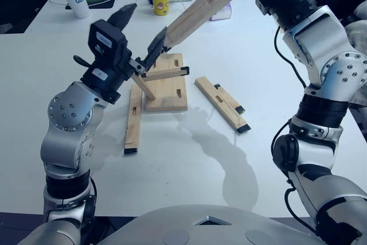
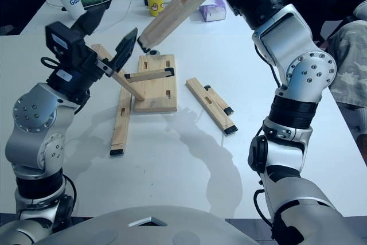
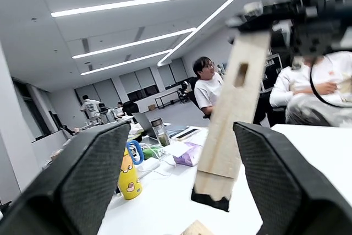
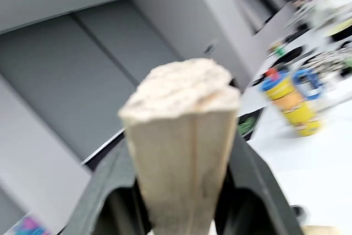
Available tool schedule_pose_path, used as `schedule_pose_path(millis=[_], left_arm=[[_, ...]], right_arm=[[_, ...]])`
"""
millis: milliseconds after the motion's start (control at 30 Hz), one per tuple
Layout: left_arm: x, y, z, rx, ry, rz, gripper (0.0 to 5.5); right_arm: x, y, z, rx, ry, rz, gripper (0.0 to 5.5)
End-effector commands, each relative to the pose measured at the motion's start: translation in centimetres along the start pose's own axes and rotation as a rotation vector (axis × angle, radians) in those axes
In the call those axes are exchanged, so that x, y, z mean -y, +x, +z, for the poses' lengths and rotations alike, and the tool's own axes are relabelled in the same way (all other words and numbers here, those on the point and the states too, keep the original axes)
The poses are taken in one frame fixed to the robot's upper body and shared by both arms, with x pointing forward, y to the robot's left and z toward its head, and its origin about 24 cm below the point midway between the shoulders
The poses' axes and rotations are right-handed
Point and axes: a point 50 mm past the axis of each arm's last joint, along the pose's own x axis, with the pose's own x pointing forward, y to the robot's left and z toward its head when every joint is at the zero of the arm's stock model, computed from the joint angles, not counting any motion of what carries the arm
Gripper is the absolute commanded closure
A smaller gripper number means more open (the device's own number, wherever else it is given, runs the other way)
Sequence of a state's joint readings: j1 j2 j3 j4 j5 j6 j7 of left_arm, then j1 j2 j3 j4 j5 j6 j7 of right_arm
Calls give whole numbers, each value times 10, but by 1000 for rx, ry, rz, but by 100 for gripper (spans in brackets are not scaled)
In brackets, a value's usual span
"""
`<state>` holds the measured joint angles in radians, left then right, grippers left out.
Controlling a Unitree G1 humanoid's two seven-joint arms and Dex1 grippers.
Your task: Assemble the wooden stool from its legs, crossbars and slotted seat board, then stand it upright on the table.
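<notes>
Your right end effector (image 4: 181, 191) is pinching a slotted leg (image 1: 200, 7) by its upper end, holding it slanted above the bench (image 1: 229, 159). The leg's black-capped lower end sits just outside the spread fingers of your left end effector (image 1: 148, 22). The seat board (image 1: 169, 93) lies flat on the bench with a crossbar (image 1: 166, 73) across it and a second leg (image 1: 133, 121) just beside it.

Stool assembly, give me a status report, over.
Left gripper open, facing capped end of leg. Right gripper shut on leg, held aloft. Seat board flat, loose pieces beside it. Nothing blocking.
</notes>
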<state>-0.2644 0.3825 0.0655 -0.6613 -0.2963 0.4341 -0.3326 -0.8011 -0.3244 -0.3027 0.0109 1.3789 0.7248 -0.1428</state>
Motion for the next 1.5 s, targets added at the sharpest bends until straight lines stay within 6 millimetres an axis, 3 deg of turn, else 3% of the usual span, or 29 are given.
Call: schedule_pose_path(millis=[33,167,333,400,500,833,1167,1500], left_arm=[[-10,1,11,68,-76,82,204],[-24,0,14,75,-72,158,204],[-62,-8,32,186,-296,379,204],[-70,-15,23,108,-367,452,204],[-60,-19,11,-12,-406,415,204],[-50,-39,-6,-111,-602,430,204],[-29,-33,-16,-188,-719,317,204],[-13,-33,-48,-381,-589,393,204]], right_arm=[[10,0,5,42,-112,-71,447],[15,-4,-9,4,-213,-107,447],[29,-14,-27,16,-305,-231,447],[30,-17,-33,33,-344,-264,447],[26,-18,-39,43,-406,-257,447],[33,-25,-42,58,-439,-339,447],[31,-29,-44,64,-456,-344,447],[28,-27,-48,56,-461,-325,447]])
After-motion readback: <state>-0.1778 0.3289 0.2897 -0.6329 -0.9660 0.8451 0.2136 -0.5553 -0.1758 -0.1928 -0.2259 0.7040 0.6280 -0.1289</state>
